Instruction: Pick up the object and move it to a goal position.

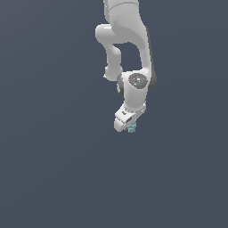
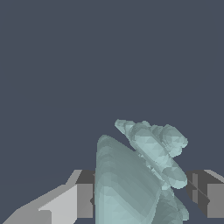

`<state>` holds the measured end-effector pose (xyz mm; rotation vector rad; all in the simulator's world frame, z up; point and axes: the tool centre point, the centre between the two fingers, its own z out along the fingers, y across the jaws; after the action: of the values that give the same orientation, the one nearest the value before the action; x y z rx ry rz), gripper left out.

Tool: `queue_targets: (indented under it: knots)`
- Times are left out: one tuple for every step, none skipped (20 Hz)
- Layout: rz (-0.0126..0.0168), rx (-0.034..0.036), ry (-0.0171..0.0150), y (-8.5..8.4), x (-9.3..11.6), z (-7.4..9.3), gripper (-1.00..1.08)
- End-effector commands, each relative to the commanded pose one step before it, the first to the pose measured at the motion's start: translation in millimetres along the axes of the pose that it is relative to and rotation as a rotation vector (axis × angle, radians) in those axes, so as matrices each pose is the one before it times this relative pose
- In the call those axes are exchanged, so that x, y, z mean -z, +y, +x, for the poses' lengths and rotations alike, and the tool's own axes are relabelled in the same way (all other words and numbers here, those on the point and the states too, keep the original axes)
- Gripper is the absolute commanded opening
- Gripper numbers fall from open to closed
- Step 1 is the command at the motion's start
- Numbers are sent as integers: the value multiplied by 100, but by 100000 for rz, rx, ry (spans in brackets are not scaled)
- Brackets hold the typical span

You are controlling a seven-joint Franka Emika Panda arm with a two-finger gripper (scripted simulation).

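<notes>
Well, only one arm (image 1: 127, 44) w/ white gripper (image 1: 130, 126) and the object (image 1: 132, 128) showing against flat dark grey-blue backdrop (image 1: 44, 156). No visible edge or corner of any supporting surface, so can't place things that way. Ext. view: arm reaching down from top centre, wrist bent, gripper angled toward the exterior view's left, tiny pale teal lump right at its tip. Can't tell whether lifted or touching anything beneath. Wrist view: object (image 2: 135, 183) large and close, pale teal, lumpy, w/ a knobbly ridged piece sticking out above a smooth rounded body. Sits between the two fingers (image 2: 70, 201), one each side, both right up against it — pinching the object. Nothing else nearby, nothing blocking.
</notes>
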<state>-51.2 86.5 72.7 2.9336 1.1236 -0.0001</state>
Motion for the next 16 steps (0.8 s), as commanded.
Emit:
queue_targets:
  knots:
    - [-77,-31,94,430,1268,10,-100]
    - [39,55,16,175,607,13,-100]
    - [0,0,0,215,665,-3,-100]
    - [0,0,0,232,718,-2,-100]
    - [0,0,0,248,770,-1,-100]
    - [52,41,21,251,814,10,-100]
    - [0,0,0,280,870,0,-100]
    - [0,0,0,295,919,1,-100]
    - [53,36,26,301,963,11,-100]
    - [0,0,0,325,1012,4,-100]
    - [53,35,28,328,1042,12,-100]
    - [0,0,0,343,1066,6,-100]
    - [0,0,0,342,1060,7,-100]
    - [52,34,30,335,1049,15,-100]
    - [0,0,0,340,1047,9,-100]
    - [0,0,0,340,1041,10,-100]
